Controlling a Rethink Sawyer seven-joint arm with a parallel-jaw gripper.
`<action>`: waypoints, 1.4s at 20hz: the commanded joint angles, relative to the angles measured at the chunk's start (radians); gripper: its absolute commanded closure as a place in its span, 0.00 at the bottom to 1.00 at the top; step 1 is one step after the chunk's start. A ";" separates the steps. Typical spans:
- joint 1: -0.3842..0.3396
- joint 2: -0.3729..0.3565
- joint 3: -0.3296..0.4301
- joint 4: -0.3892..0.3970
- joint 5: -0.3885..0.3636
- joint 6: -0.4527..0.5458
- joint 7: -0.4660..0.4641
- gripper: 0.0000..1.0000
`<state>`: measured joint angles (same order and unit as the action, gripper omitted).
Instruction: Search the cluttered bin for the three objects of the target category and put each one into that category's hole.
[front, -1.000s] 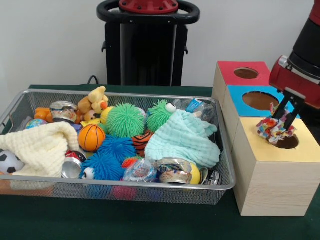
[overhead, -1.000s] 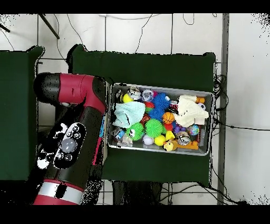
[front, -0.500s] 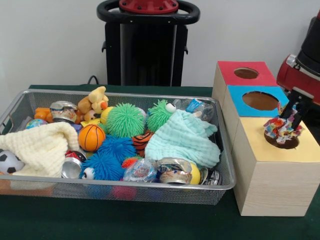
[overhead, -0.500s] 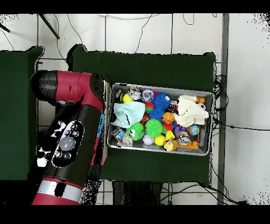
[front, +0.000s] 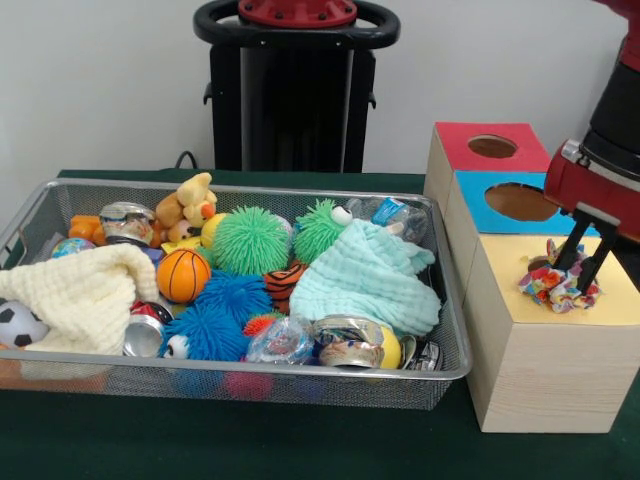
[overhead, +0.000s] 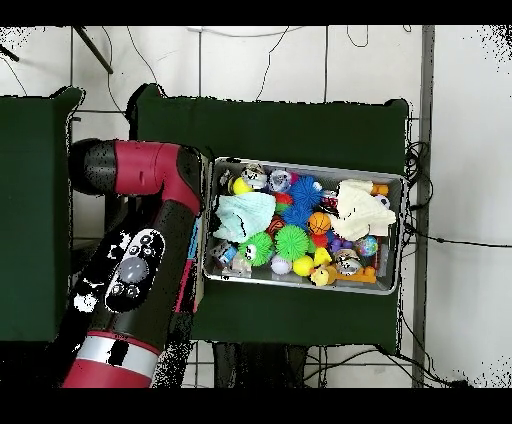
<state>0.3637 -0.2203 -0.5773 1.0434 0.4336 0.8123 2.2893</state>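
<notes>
On the green tabletop (front: 250, 445) sits the wire bin (front: 455, 340), crowded with toys: a mint cloth (front: 370, 280), a cream cloth (front: 85, 295), a small basketball (front: 183, 275), green and blue spiky balls, crushed cans and a soccer ball (front: 18, 325). Beside the bin stand three wooden boxes; the red-topped (front: 470, 133) and blue-topped (front: 480, 190) ones show open round holes.

Only the front view shows these boxes clearly; from overhead the red arm (overhead: 135, 270) covers most of them, while the bin (overhead: 390, 285) lies in full sight.

Over the yellow-topped box (front: 540, 340), the pincer (front: 578, 262) has its two dark fingers narrowly apart, closed on a crumpled multicoloured object (front: 556, 284). That object sits over the hole in the yellow top, hiding it.
</notes>
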 joint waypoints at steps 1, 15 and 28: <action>-0.037 0.075 0.140 0.153 0.027 -0.129 0.225 1.00; -0.087 0.070 0.212 0.206 0.059 -0.067 0.137 1.00; -0.086 -0.055 0.240 0.308 0.025 0.060 0.072 1.00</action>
<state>0.3132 -0.2975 -0.4892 1.1667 0.4795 0.8001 2.2893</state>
